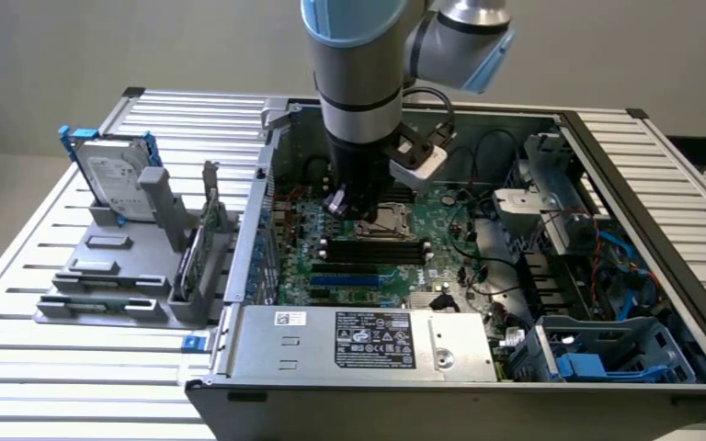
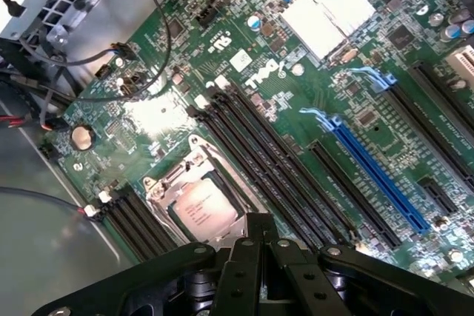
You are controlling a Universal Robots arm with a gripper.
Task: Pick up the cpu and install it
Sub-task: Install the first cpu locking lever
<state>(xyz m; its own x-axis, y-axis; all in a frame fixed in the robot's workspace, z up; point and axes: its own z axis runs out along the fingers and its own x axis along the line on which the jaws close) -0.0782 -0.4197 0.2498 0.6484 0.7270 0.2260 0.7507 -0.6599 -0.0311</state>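
I'm hovering low over the motherboard [image 2: 355,146], fingers [image 2: 248,257] drawn together and carrying nothing; the cpu [image 2: 204,209] sits in its socket just below them, well inside the computer case [image 1: 366,340] on the table [image 1: 34,230]; best to stay square above the socket, no sideways scrape; the wrist view reveals the chip, which is also mostly in sight in the exterior view.

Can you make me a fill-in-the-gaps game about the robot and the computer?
1. The cpu lies flat in a socket just past the gripper, on the ____.
2. The motherboard is coloured ____.
3. Among the black slots, one long slot is ____.
4. The hard drive stands on the exterior view's ____ of the arm.

Missing words: motherboard, green, blue, left.
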